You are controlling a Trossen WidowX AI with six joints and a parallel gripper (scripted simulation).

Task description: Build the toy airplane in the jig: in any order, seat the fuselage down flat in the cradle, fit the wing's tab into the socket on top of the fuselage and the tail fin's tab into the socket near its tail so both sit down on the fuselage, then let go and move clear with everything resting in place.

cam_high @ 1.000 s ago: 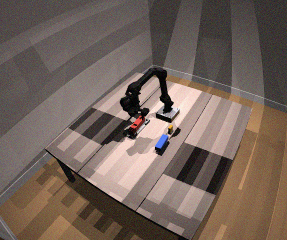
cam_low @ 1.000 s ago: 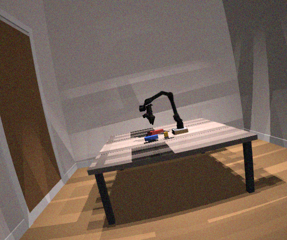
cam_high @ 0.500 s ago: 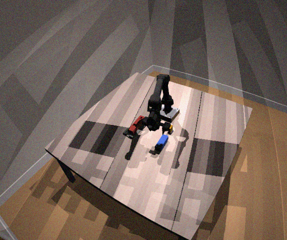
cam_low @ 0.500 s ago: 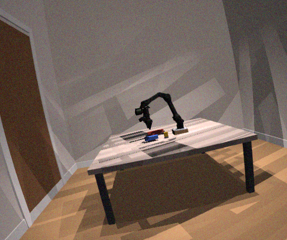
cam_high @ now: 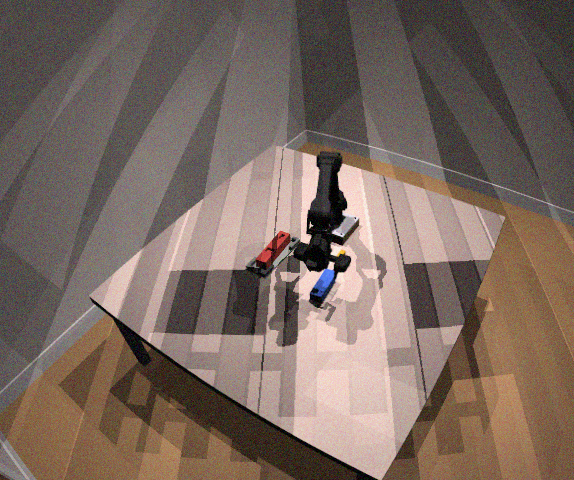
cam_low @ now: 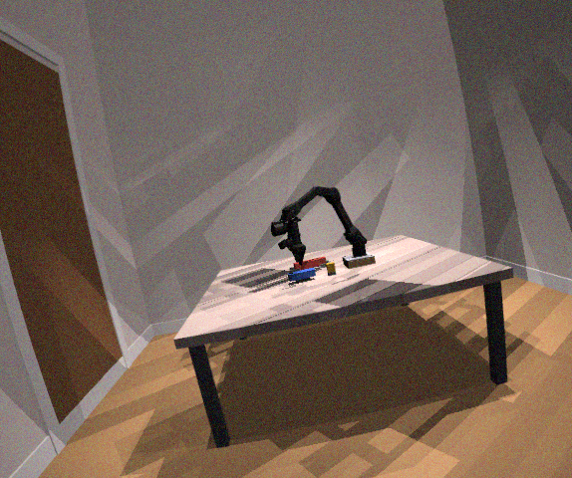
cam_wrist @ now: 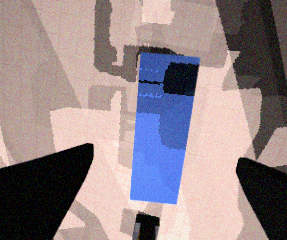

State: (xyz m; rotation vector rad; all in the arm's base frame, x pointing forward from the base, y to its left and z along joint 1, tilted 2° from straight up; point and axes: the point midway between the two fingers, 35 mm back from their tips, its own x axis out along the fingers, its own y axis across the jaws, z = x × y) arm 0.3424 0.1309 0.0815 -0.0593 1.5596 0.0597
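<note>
The red fuselage (cam_high: 273, 250) (cam_low: 312, 263) lies lengthwise in the grey jig (cam_high: 283, 253) and looks level; its exact seating is too small to tell. The blue wing (cam_high: 322, 287) (cam_low: 302, 274) (cam_wrist: 155, 170) lies on the table beside the jig, with a dark patch near its far end in the wrist view. The small yellow tail fin (cam_high: 342, 253) (cam_low: 330, 268) stands on the table near the wing, partly behind the gripper in the top view. My gripper (cam_high: 321, 262) (cam_low: 300, 263) (cam_wrist: 165, 155) is open and empty above the wing, one finger on each side of it in the wrist view.
The arm's pale base block (cam_high: 346, 228) (cam_low: 359, 260) stands behind the parts. A small dark object (cam_wrist: 147, 227) at the bottom of the wrist view cannot be identified. Hard shadows and light bands cross the table (cam_high: 349, 382) (cam_low: 255, 314).
</note>
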